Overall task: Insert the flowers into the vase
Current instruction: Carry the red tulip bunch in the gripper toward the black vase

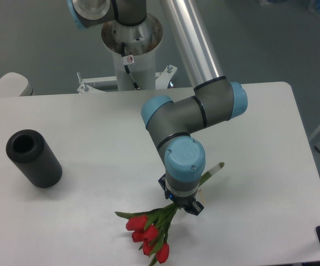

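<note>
The flowers (149,235) are at the near edge of the table (93,127), red buds toward the camera, stems running up under the arm's wrist (185,163). The vase (32,158) stands well apart, far to the left of the flowers. The gripper (183,205) sits over the stems; whether the jaws pinch them I cannot tell. If the grasping step is done, next comes a carry to the vase's hole.

Arm folded at elbow, wrist pointing straight down; gripper (183,207) low near table, stems under wrist; whether the fingers are closed on them I cannot tell.
</note>
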